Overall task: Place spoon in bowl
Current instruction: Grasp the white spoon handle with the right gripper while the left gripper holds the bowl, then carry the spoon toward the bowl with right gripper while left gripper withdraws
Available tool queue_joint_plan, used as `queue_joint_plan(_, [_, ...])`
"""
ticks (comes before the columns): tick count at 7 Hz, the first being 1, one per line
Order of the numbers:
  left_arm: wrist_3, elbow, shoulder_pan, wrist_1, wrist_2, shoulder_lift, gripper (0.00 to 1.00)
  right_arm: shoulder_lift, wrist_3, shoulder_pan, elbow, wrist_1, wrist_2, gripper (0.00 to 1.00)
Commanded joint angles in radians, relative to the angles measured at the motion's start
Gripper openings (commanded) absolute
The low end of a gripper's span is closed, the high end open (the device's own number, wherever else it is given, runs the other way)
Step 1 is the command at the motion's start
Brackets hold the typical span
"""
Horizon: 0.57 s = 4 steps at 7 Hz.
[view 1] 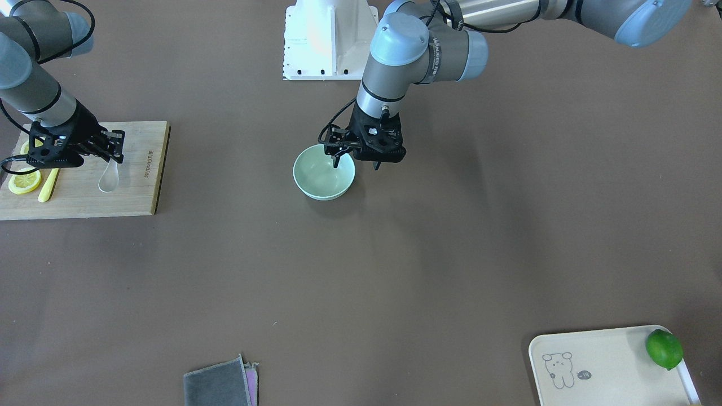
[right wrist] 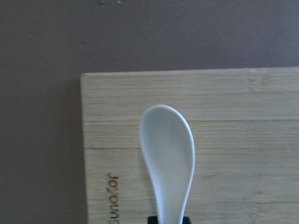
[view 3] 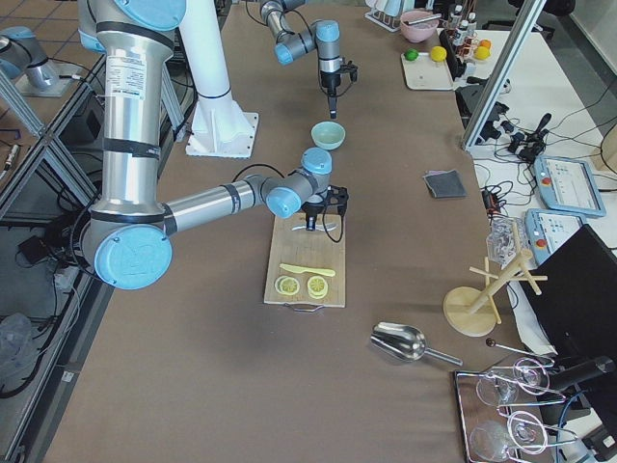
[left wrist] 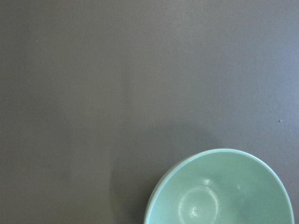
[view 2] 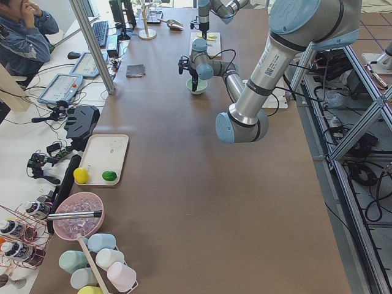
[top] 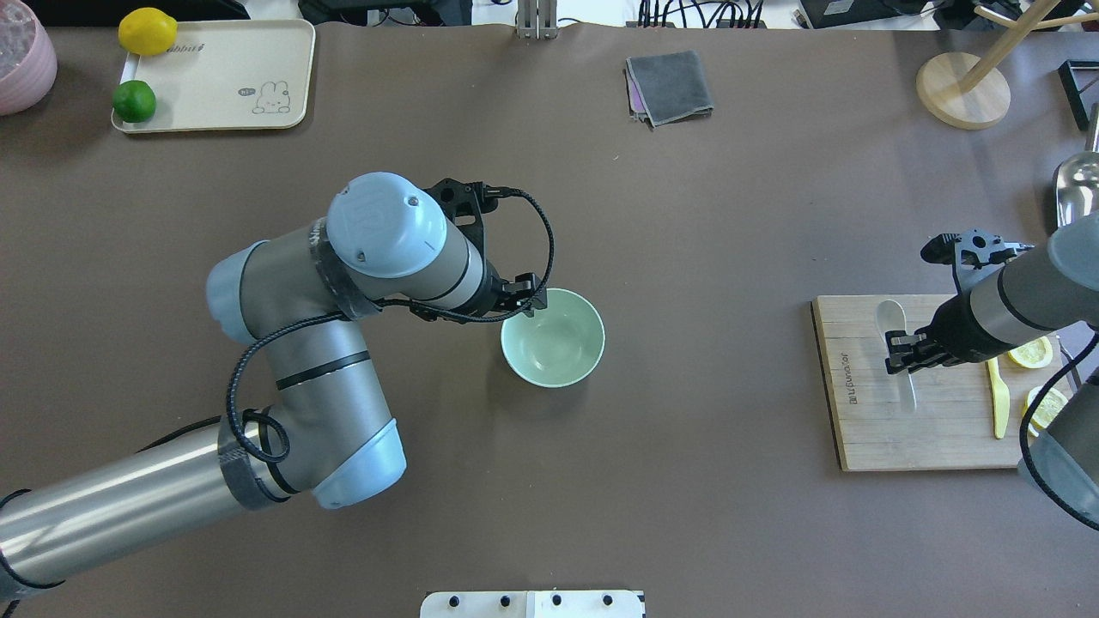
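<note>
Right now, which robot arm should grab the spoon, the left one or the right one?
The right one. The right gripper sits over the handle of the spoon on the cutting board. The left gripper hangs at the bowl, far from the spoon.

The table is viewed steeply from above and behind the robot in the overhead view. It is viewed from the opposite side in the front-facing view, so that left and right are mirrored between the two. The bowl and the cutting board are shared by both. In the two side views the table is seen lengthwise from either end, from farther off. The bowl is framed closely from above by the left wrist camera, and the spoon on the board by the right.
</note>
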State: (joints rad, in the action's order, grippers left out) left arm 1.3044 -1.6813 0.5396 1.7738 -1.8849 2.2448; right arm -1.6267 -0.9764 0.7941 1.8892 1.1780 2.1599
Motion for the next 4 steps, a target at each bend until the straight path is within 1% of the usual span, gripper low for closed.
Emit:
queue_joint_plan(1, [-0.11, -0.148, 0.078, -0.007, -0.088, -0.156, 0.95, 0.172, -0.136, -0.03, -0.001, 0.003, 0.0, 0.0])
queue_joint_plan(2, [-0.19, -0.173, 0.103, -0.004, -0.092, -0.219, 0.96, 0.259, -0.189, -0.089, -0.015, 0.005, -0.023, 0.0])
queue_joint_plan(3, [-0.242, -0.178, 0.135, -0.001, -0.099, -0.253, 0.96, 0.356, -0.23, -0.145, -0.042, 0.005, -0.055, 0.0])
queue_joint_plan(4, [-0.301, -0.181, 0.179, 0.002, -0.144, -0.29, 0.96, 0.434, -0.232, -0.176, -0.074, 0.005, -0.06, 0.0])
